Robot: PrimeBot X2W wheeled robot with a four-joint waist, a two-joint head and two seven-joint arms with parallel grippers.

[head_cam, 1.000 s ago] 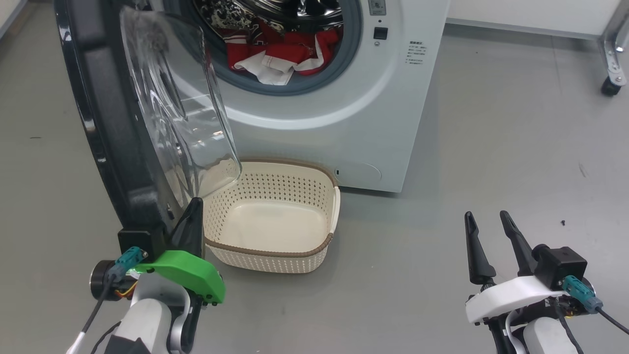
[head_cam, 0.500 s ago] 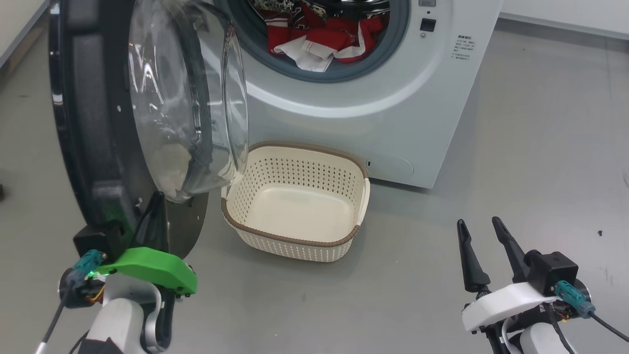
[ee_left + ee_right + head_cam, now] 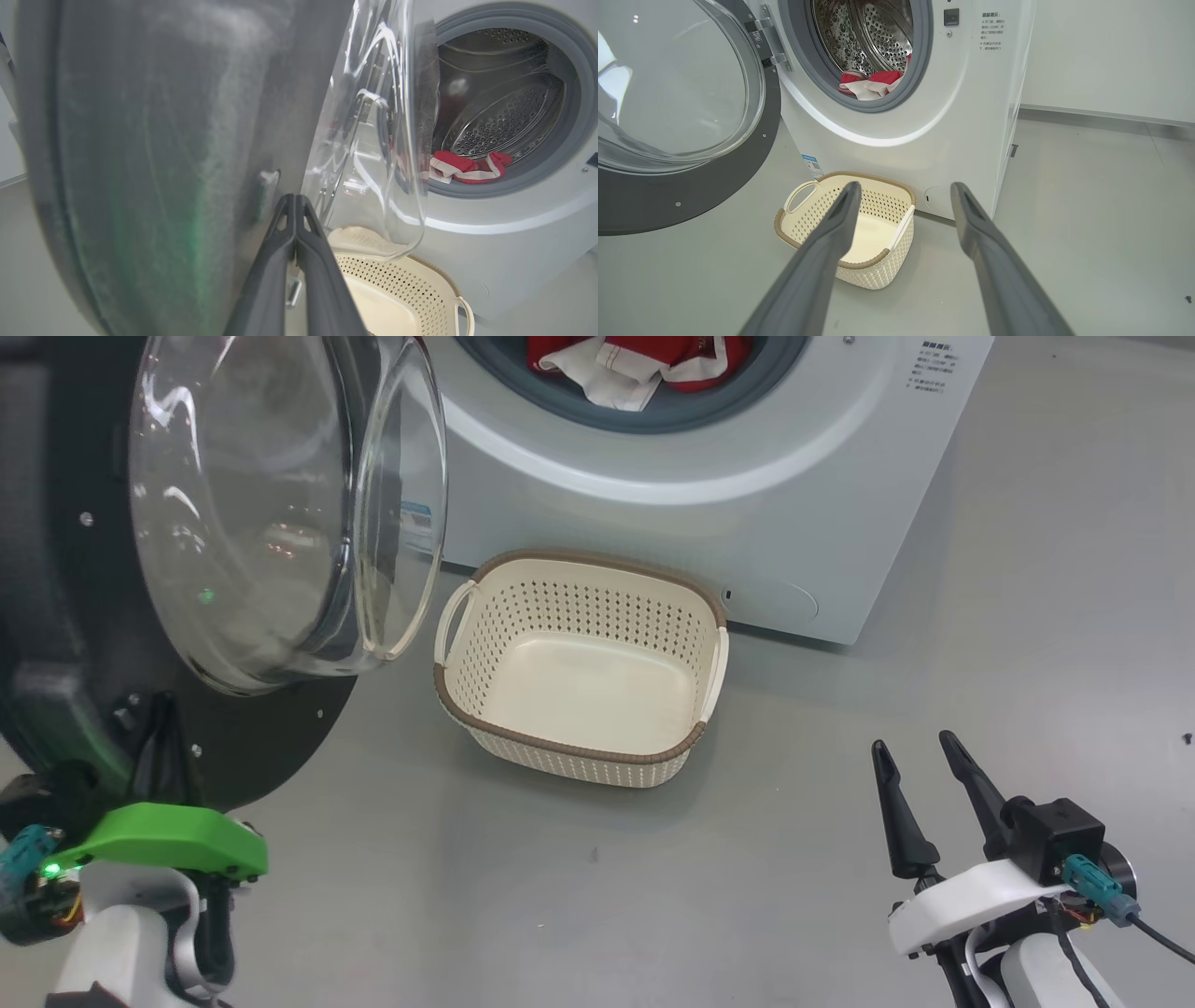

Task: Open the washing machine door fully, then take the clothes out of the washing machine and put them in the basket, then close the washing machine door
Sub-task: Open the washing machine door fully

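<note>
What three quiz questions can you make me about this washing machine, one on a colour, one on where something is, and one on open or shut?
1. What colour is the rim of the basket?
A) brown B) blue C) pink

2. Where are the clothes?
A) in the basket B) on the floor C) inside the washing machine

3. How is the right gripper?
A) shut on the clothes B) open, holding nothing C) shut on the basket

Answers:
1 A, the woven-look band round the cream basket is brown.
2 C, the red and white fabric lies inside the round opening.
3 B, it stands spread wide with nothing in it.
</note>
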